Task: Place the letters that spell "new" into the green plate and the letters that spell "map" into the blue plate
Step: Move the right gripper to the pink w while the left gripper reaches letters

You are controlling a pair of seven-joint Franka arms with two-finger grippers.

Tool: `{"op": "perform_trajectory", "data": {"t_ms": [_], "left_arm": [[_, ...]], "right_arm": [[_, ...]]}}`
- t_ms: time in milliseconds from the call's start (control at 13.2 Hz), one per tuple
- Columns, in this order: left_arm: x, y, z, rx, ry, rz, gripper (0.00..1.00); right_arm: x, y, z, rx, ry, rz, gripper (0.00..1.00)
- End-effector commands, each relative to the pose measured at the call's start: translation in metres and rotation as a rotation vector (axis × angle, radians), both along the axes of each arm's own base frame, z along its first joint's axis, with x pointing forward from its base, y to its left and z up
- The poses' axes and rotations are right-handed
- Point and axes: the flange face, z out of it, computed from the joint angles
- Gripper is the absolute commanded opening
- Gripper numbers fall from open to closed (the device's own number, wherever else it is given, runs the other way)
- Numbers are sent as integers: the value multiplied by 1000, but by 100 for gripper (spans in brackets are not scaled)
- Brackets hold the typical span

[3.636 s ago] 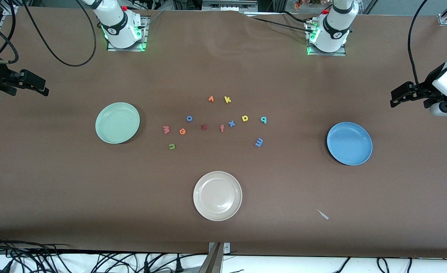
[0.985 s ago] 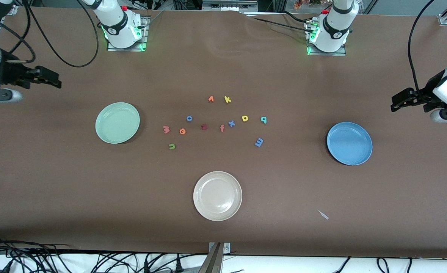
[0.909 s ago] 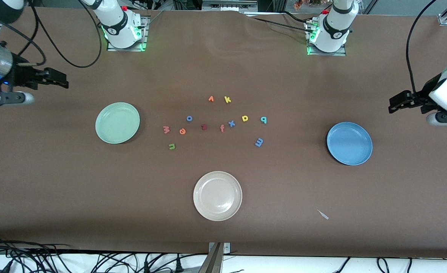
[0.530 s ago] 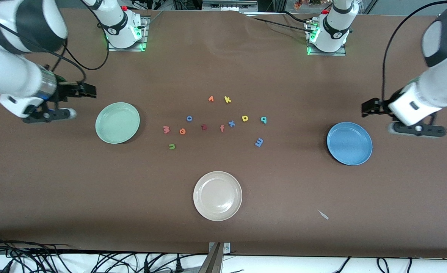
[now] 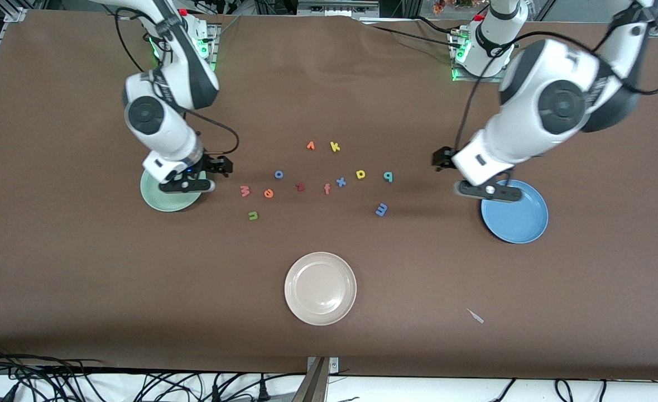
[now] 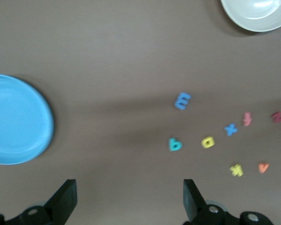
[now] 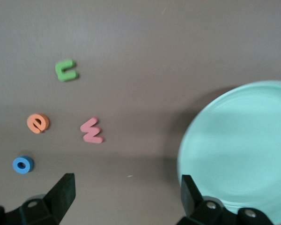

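Note:
The pink-red w [image 5: 245, 191], orange e [image 5: 269, 194] and green n [image 5: 253, 215] lie on the table beside the green plate [image 5: 158, 202]. My right gripper [image 5: 222, 166] hangs open and empty over the plate's edge toward the w. Its wrist view shows the n [image 7: 65, 70], e [image 7: 38, 123], w [image 7: 92, 130] and green plate [image 7: 243, 150]. The blue m [image 5: 382, 210], yellow a [image 5: 388, 176] and teal p [image 5: 360, 174] lie toward the blue plate [image 5: 515, 215]. My left gripper [image 5: 439, 159] is open and empty over bare table between the a and that plate.
A cream-white plate [image 5: 320, 288] sits nearer the front camera. Other letters lie among the task letters: yellow k [image 5: 335, 147], an orange letter [image 5: 310, 146], blue o [image 5: 278, 174], dark red letter [image 5: 301, 187], f [image 5: 327, 189], blue x [image 5: 340, 182]. A small scrap [image 5: 475, 316] lies near the front edge.
Both arms have swung in from the table's ends toward the middle. The right gripper is now by the green plate, the left by the blue plate. Nothing on the table moved.

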Motion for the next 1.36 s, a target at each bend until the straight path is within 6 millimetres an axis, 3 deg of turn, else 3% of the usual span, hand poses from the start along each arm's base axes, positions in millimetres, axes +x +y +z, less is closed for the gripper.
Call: {"op": "perform_trajectory", "data": {"t_ms": [0,152,455,682,909,1288], "left_arm": [[-26,-35,-38,-17,-26,58,100],[-41,-58,-73,0,-30,63,100],[-59,-108,-159,99,-48,93,100],[-64,-115,-199,101,-21,78,100],[-71,-109,-218,128,-4,37,100],[-82,-109,-249,150,14,-68,94]], "right_arm": [[-8,26,-27,11,-42,-15,100],[-11,35,-54,24,-65,1,100],[-12,43,-79,26,-90,45,91],[-14,46,-91,-21,-120,180,87],[-8,49,-87,-17,-135,187,64],[3,56,-88,-11,-150,189,58]]}}
